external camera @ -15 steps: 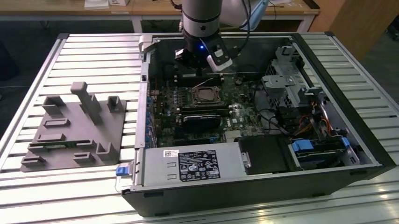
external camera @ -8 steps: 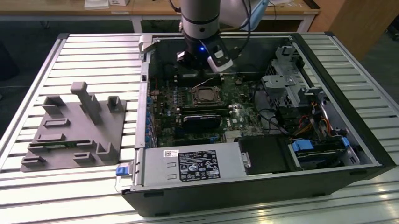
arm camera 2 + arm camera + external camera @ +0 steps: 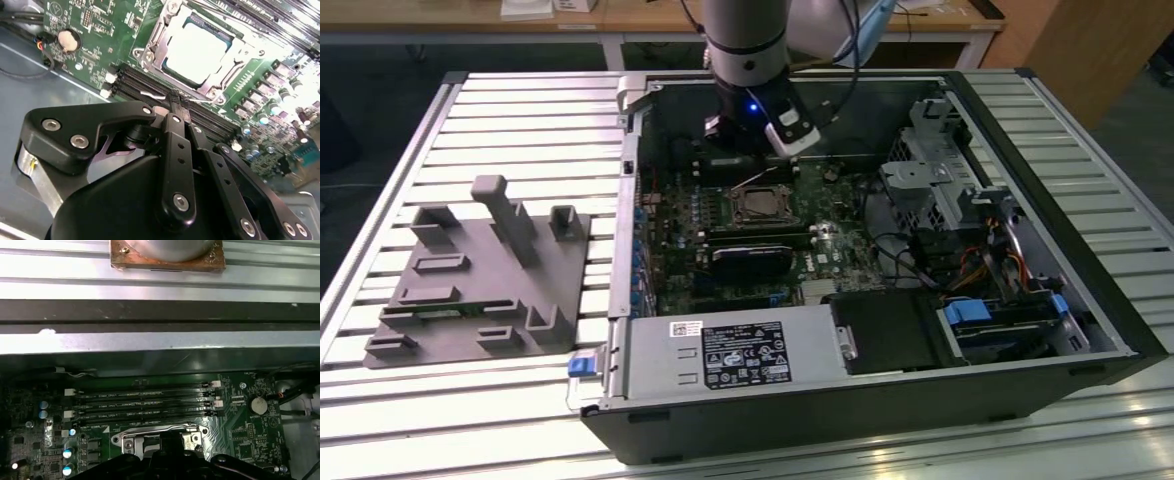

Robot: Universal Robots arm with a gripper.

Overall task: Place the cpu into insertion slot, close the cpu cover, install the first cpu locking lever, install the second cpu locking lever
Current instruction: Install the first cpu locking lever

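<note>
Your arm (image 3: 744, 45) stands nearly vertical, its wrist (image 3: 750, 100) showing a blue light, and the gripper (image 3: 744, 160) points downward. In the second wrist view its fingers (image 3: 172, 150) meet at the tips, holding nothing.

Slatted metal table (image 3: 520, 110). Behind it: wooden desk (image 3: 640, 18), wooden cabinet (image 3: 1094, 50). Dark floor (image 3: 374, 85). Even light.

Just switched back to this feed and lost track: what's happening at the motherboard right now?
The gripper hangs inside the open computer case, close beside the insertion slot. The cpu already sits in the slot, its silvery top showing through the window of the cpu cover, which lies down over it. Whether the locking levers are latched I cannot tell.
</note>
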